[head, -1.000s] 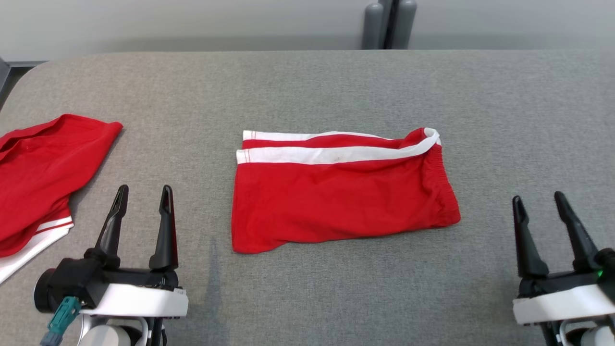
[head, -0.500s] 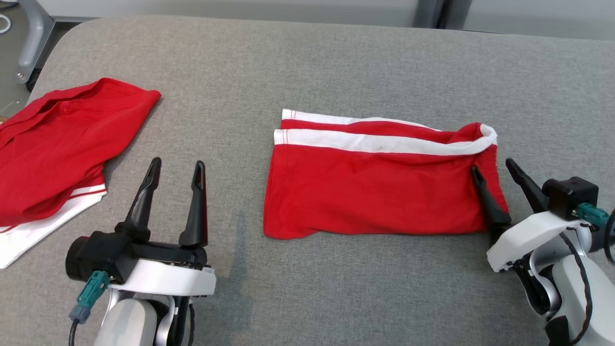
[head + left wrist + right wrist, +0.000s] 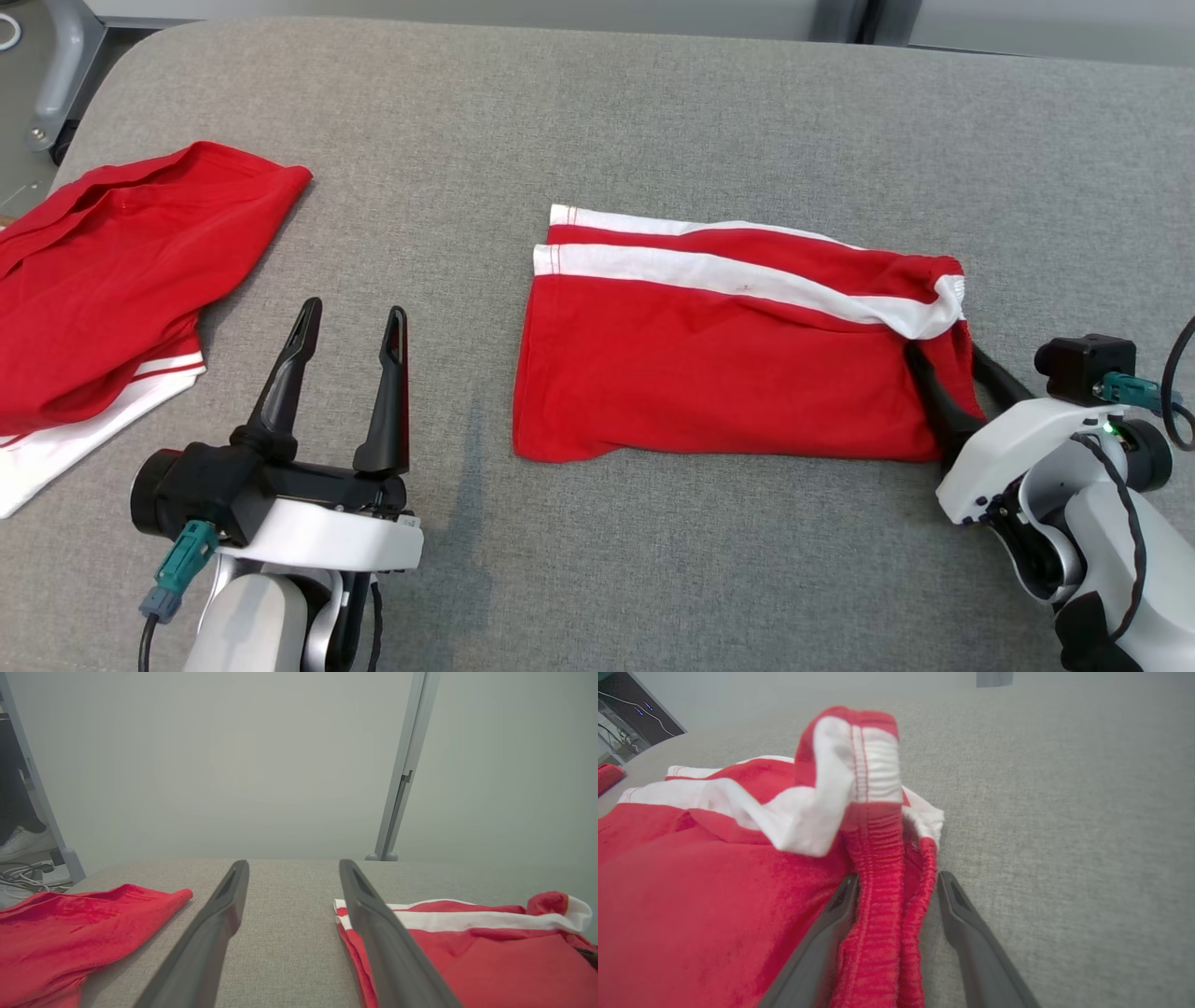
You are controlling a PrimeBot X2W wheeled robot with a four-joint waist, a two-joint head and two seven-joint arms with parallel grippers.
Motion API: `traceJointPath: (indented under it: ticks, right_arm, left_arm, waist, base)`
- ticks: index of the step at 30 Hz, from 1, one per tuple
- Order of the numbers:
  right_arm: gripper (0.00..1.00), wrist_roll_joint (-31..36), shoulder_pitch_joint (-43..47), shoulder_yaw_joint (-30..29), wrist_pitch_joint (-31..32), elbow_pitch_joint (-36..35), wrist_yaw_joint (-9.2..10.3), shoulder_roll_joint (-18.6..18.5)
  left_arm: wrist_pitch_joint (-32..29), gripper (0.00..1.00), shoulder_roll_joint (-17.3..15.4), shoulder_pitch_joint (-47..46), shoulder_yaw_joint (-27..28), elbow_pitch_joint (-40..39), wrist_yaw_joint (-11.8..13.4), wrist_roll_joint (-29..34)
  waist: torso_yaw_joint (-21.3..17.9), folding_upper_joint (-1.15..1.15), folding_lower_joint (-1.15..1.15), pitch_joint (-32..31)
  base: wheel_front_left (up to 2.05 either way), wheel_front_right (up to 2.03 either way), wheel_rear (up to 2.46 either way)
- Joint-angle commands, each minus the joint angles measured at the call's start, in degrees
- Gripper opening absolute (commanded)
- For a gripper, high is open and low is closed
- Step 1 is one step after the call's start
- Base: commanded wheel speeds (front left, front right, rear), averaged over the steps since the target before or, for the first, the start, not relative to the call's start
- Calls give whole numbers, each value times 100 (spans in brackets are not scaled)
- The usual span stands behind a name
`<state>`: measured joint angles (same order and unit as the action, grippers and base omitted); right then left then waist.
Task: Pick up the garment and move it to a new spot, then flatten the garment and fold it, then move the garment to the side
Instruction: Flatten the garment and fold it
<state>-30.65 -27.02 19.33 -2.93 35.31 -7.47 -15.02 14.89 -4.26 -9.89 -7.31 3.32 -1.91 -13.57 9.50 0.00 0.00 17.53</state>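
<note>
The garment (image 3: 709, 373), red shorts with white stripes, lies folded at the middle of the grey table (image 3: 653, 112). My right gripper (image 3: 945, 359) stands open at the shorts' right end, its two fingers on either side of the gathered red waistband (image 3: 878, 933). One finger lies on top of the cloth, the other on the table beside it. A white band end (image 3: 859, 774) curls up just beyond the fingertips. My left gripper (image 3: 355, 310) is open and holds nothing, over bare table left of the garment (image 3: 490, 961).
A second red and white garment (image 3: 121, 271) lies bunched at the table's left edge, also in the left wrist view (image 3: 70, 933). A grey post (image 3: 65, 75) stands off the far left corner. A person's white shoe (image 3: 18, 842) is on the floor beyond.
The head camera has turned and dipped. My right gripper has come in from the right to straddle the waistband, and the white band end has slumped down. The left gripper has stayed open.
</note>
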Motion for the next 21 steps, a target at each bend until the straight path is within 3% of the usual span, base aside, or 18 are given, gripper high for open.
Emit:
traceJointPath:
  ticks: [1,8,14,21]
  right_arm:
    - [0,-273,42,196,102,72,-4,-65]
    - [0,-947,190,315,14,-35,-1,-308]
    - [0,-1901,670,242,85,-366,4,-673]
    - [0,-2959,984,215,333,-1116,-3,-993]
  left_arm:
    - [18,100,21,-119,43,7,-41,64]
    - [18,100,41,-77,79,13,-88,121]
    - [18,100,61,14,108,24,-128,149]
    - [18,100,73,32,143,41,-170,217]
  waist:
    - [-26,0,0,-3]
    - [-87,0,0,-50]
    - [-162,0,0,-94]
    - [-308,0,0,-113]
  base:
    - [0,0,0]
    - [0,0,0]
    - [0,0,0]
    - [0,0,0]
